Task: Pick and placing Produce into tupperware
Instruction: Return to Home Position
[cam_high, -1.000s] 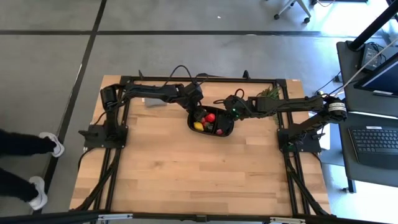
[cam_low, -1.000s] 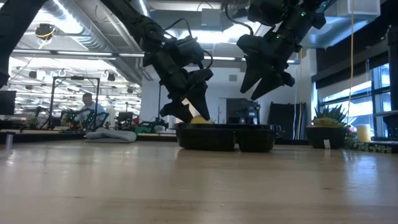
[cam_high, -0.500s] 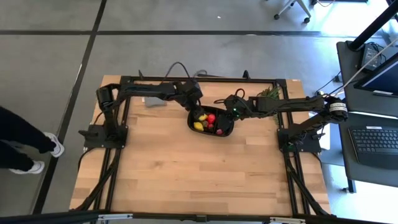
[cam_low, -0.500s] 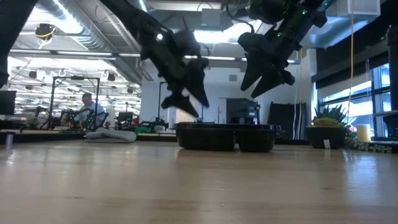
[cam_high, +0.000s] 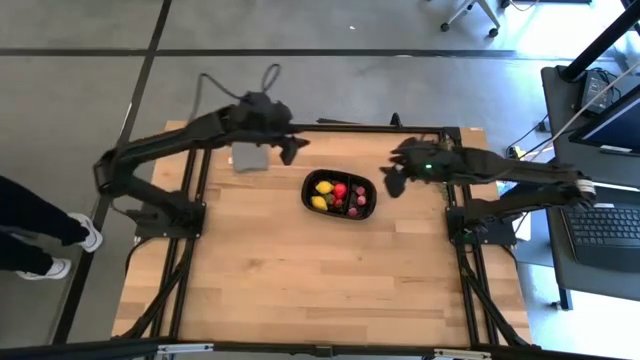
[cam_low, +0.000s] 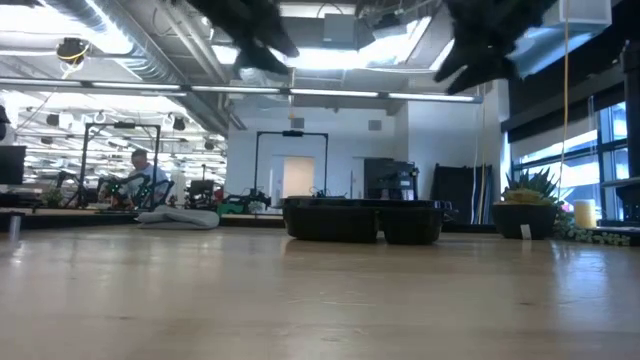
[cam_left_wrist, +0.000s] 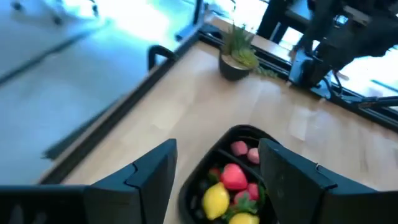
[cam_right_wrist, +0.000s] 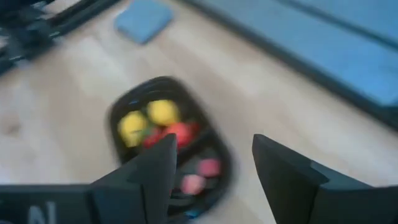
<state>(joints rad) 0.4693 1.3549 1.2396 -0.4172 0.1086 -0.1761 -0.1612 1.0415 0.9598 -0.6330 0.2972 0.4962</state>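
Observation:
The black tupperware tray (cam_high: 340, 196) sits flat on the wooden table. It holds produce: two yellow lemon-like pieces (cam_high: 320, 194), a red strawberry-like piece (cam_high: 339, 189) and small pink pieces (cam_high: 359, 193). My left gripper (cam_high: 290, 148) hangs open above the table, far-left of the tray; its wrist view looks down on the tray (cam_left_wrist: 239, 180) between the fingers (cam_left_wrist: 217, 171). My right gripper (cam_high: 391, 181) hangs open just right of the tray, which also shows in its wrist view (cam_right_wrist: 168, 143). In the low view both grippers (cam_low: 250, 25) (cam_low: 490, 40) are high above the tray (cam_low: 362, 218).
A flat grey square piece (cam_high: 250, 158) lies near the table's far edge, under the left arm. A small potted plant (cam_high: 432, 150) stands at the far right. Black frame rails (cam_high: 330, 128) border the table. A person's legs (cam_high: 30, 240) show on the floor left of it.
Both grippers have risen away from the tray: the left up and toward the far-left, the right up and toward the table's right. A second yellow piece now shows in the tray where the left gripper stood. The person on the left has shifted one foot.

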